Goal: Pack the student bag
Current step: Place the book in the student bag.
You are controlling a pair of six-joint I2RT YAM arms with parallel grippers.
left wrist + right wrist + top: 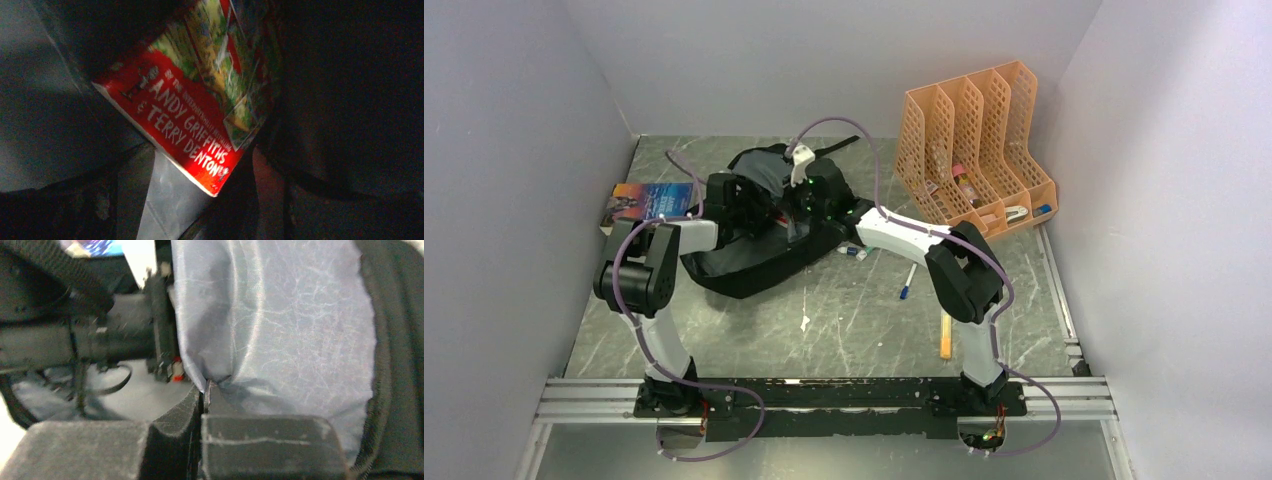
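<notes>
The grey marbled tabletop [854, 320] carries everything. The black bag [744, 275] lies slumped in the left-centre of it, toward the back, with its mouth open and both arms reaching in. The orange mesh organiser [974, 140] stands at the back right, well apart from the bag, with a few small items in its slots that are too small to name.

The left arm [639, 270] bends in from the left and its wrist disappears into the bag's mouth. The left jaws stand open. The right arm [944, 260] stretches in from the right. The right jaws are pressed together, pinching a fold of the bag's pale grey lining [280, 330].

Inside the bag, the left wrist view shows a red book [195, 100] lying tilted, with the authors' names in white on its cover and dark fabric all around it. A blue book [649, 203] lies flat on the tabletop just left of the bag.

A pencil [945, 335] and a pen [907, 283] lie on the tabletop near the right arm. A small marker-like item [852, 253] lies just beside the bag's right edge.
</notes>
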